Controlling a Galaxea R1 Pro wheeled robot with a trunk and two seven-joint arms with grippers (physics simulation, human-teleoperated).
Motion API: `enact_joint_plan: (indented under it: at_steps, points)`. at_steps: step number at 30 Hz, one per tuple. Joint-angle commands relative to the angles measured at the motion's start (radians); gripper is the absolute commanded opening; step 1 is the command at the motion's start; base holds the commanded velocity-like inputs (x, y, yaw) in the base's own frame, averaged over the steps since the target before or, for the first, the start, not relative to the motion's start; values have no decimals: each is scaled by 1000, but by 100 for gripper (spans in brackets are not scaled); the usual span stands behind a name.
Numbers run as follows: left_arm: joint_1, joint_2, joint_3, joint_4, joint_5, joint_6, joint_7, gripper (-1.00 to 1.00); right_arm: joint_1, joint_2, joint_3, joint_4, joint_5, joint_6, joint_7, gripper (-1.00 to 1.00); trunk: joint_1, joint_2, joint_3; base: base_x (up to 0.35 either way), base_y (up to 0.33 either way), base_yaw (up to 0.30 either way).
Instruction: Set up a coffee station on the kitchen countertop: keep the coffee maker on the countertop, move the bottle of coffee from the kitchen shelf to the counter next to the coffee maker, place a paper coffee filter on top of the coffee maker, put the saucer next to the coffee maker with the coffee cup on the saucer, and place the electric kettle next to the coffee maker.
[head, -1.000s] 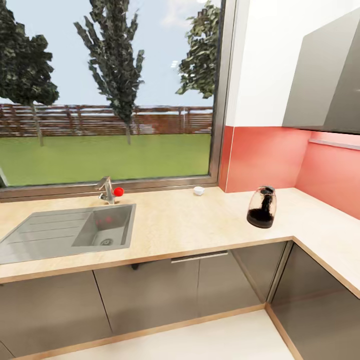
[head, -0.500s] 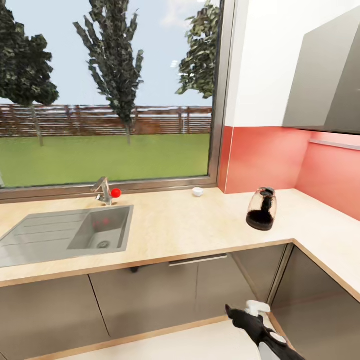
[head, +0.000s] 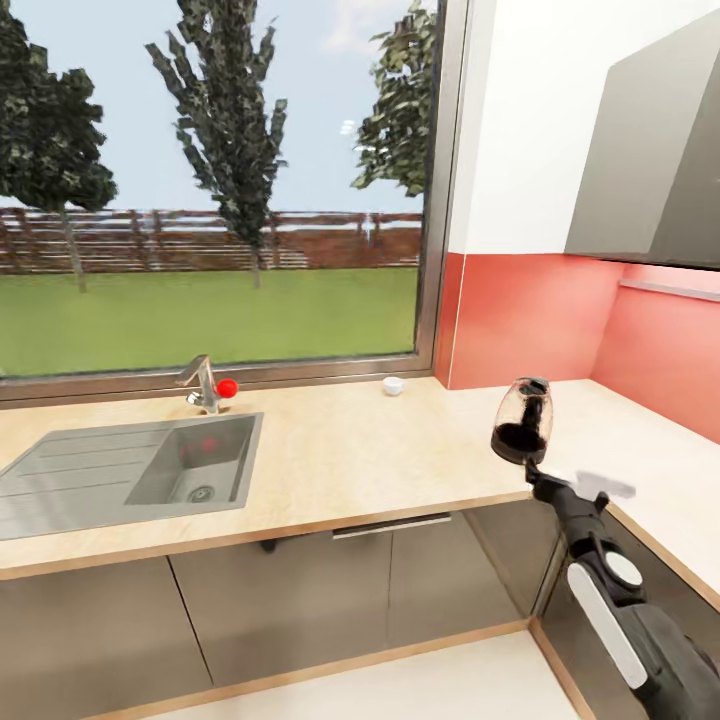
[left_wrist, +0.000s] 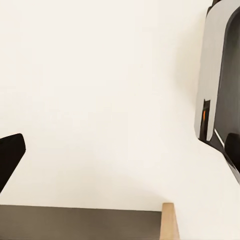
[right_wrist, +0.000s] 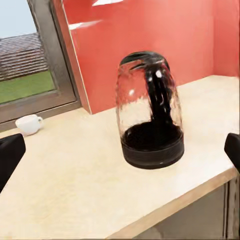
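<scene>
Glass electric kettle (right_wrist: 151, 117) stands on the kitchen countertop (head: 380, 450) just ahead of the right tool (head: 545, 482), fingers spread wide.

The right gripper (head: 535, 478) is in front of the kettle's (head: 522, 419) base, something white by it is just a blur, the cup (head: 393, 386) is too small to show its handle, and the sink (head: 60, 480) runs off the edge.
</scene>
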Motion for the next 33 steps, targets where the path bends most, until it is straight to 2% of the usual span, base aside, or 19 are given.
enact_joint_plan:
  at_steps: [1, 2, 4, 5, 7, 9, 10, 11, 12, 15, 16, 17, 18, 24, 33]
  points:
    - [0, 0, -8, 0, 10, 0, 2, 100, 0, -2, -13, -8, 8, -1, -7, 100, 0, -1, 0, 0, 0, 0]
    - [0, 0, -8, 0, 10, 0, 2, 100, 0, -2, -35, -11, 21, 1, -7, 100, 0, -1, 0, 0, 0, 0]
    - [0, -1, -8, 0, 10, 0, 1, 100, 0, -6, -123, -9, 52, 5, -1, 100, 0, -1, 0, 0, 0, 0]
    - [0, -1, -8, 0, 10, 0, 1, 100, 0, -14, -153, -3, 64, 6, 7, 100, 0, -1, 0, 0, 0, 0]
    - [0, -1, -8, -1, 9, 0, 1, 100, 0, -51, -221, 39, 89, 6, 64, 100, 0, -1, 0, 0, 0, 0]
    - [0, -2, -7, -1, 9, 0, 1, 100, 0, -93, -271, 92, 99, 6, 160, 100, 0, -1, 0, 0, 0, 0]
    - [0, -3, -5, -2, 9, 0, 2, 100, 0, -129, -308, 128, 102, 6, 246, 100, 0, -1, 0, 0, 0, 0]
    - [0, -5, -4, -2, 9, 0, 3, 100, 0, -154, -331, 145, 103, 6, 304, 100, 0, -1, 0, 0, 0, 0]
    - [0, -16, -5, -2, 10, 0, 3, 100, 0, -219, -373, 169, 105, 7, 474, 100, 0, -1, 0, 0, 0, 0]
    - [0, -29, -6, 0, 10, 0, 1, 100, 0, -252, -381, 173, 106, 8, 549, 100, 0, -1, 0, 22, 0, 0]
    - [0, -34, -7, 1, 10, 1, 0, 100, 0, -268, -383, 176, 107, 14, 598, 100, 0, -1, 0, 155, 0, 0]
    - [0, -39, -7, 3, 10, 3, 0, 100, 0, -279, -384, 179, 108, 29, 654, 100, 0, -1, 0, 231, -14, 0]
    - [0, -46, -8, 2, 10, 66, 1, 100, 0, -297, -385, 181, 108, 101, 775, 100, 0, -1, 0, 304, -89, 0]
    - [0, -50, -8, 1, 10, 84, 2, 100, 0, -301, -385, 177, 108, 113, 793, 100, 0, -1, 0, 310, -128, 0]
    - [0, -70, -8, 5, 10, 90, 2, 100, 0, -300, -383, 178, 109, 114, 794, 100, 0, -1, 0, 311, -163, 0]
